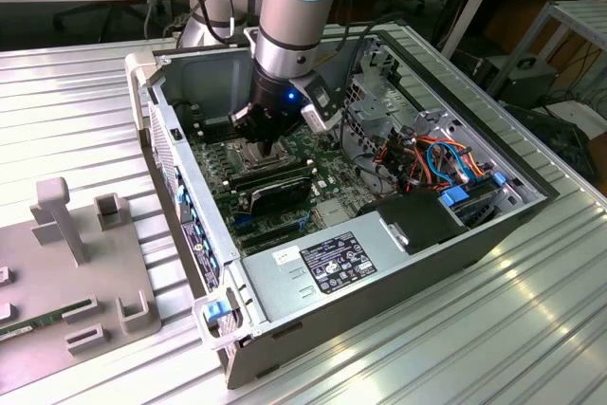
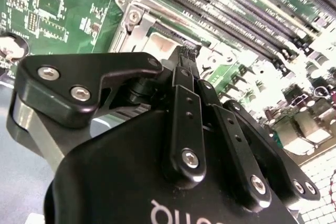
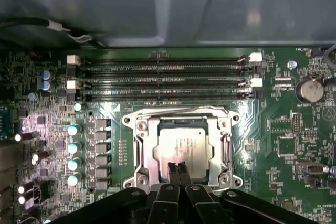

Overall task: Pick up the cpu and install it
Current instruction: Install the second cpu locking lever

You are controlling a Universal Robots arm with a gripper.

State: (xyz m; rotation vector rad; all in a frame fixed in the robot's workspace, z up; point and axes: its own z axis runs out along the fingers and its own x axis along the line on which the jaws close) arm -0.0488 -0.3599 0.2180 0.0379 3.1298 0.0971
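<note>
The cpu [image 3: 185, 144], a small square chip with a dull silver top, lies flat inside the dark socket with its metal frame [image 3: 137, 148] on the green motherboard [image 3: 278, 145]. In the first wrist view my gripper [image 3: 177, 167] hovers over the chip's near edge with its two black fingers pressed together and nothing held between them. The second wrist view shows the same shut fingers [image 2: 185, 85] pointing down at the socket frame [image 2: 131, 22]. In the exterior view the gripper [image 1: 272, 147] reaches down into the open computer case [image 1: 398, 282], above the motherboard.
Several empty memory slots [image 3: 163, 82] run beside the socket, and a coin battery [image 3: 308, 90] sits off to one side. Cables and drive bays [image 1: 446, 163] fill the case at the exterior view's right. A grey fixture [image 1: 71, 272] holding a green memory stick [image 1: 28, 326] lies outside the case.
</note>
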